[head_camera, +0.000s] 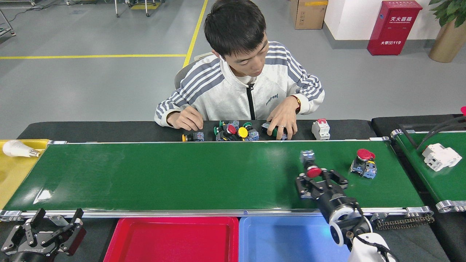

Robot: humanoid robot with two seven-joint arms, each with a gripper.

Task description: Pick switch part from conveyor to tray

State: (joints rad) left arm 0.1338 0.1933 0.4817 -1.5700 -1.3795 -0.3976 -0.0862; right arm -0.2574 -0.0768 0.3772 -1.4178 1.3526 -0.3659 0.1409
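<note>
Nearest, at seven o'clock, the left gripper (54,227) hung open and empty. The right gripper (320,178) straddled the red-capped switch (312,170) on the conveyor (182,174), fingers spread, not yet clamped. A late squeeze on a carried-along part might clip its cap and tip it.

A: Illumination status?
B: Bright, even overhead lighting. White glare patches appear on the long glossy green conveyor belt (182,174) at its left end. Shadows soft.
A: Sharpness?
B: Sharp overall; slight motion blur visible on the right gripper.
</note>
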